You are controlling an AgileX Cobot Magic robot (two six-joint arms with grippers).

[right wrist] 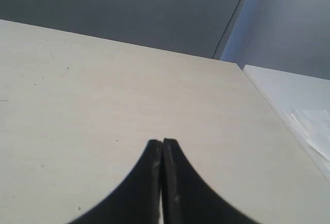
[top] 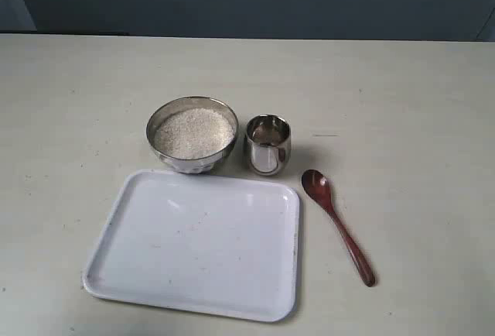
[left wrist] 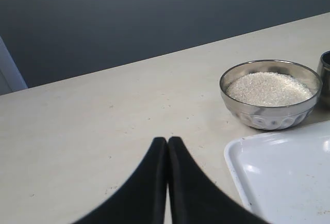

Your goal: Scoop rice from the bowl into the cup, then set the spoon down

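Observation:
A steel bowl [top: 191, 165] full of off-white rice [top: 193, 133] stands mid-table, with the small steel cup [top: 267, 145] close on its right. The reddish-brown wooden spoon [top: 337, 224] lies flat on the table right of the tray, its oval bowl toward the cup. In the left wrist view the bowl [left wrist: 269, 115] and its rice [left wrist: 269, 88] sit well beyond my left gripper [left wrist: 167, 140], which is shut on nothing. My right gripper [right wrist: 162, 142] is shut and empty over bare table. Neither gripper shows in the exterior view.
A white rectangular tray [top: 197, 245] lies empty in front of the bowl, and its corner [left wrist: 289, 172] shows in the left wrist view. A dark wall runs behind the table. A white surface [right wrist: 294, 105] adjoins the table's right edge in the right wrist view.

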